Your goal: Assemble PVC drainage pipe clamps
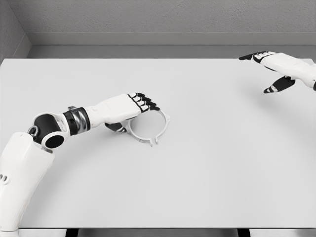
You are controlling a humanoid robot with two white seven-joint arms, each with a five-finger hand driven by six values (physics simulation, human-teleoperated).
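- Left of centre in the frame, a white ring-shaped pipe clamp (150, 129) is seen lying flat on the white table (207, 173), with small lugs showing at its right and lower edges.
- The left hand (129, 111) is laid over the clamp's upper left arc; the fingers (145, 102) are curled across the rim and the thumb is tucked beneath, so a grasp on the ring is judged to be in place, though contact under the palm is hidden.
- The right hand (276, 69) is held at the upper right of the frame, well apart from the clamp, with fingers spread and nothing carried.
- Two clamp halves form the ring, and no pipe or fastener is visible anywhere on the table; what the ring is to be mated with cannot be told.
- Risk: the ring is thin and is pinched on one side only. If lifted, it is likely to swing or rotate in the grip.
- Risk: too hard a squeeze could flex the open band and shift the lugs out of line.
- Risk: white on white; the rim's far edge is faintly read, and misjudged finger placement could push the clamp along the table instead of securing it.
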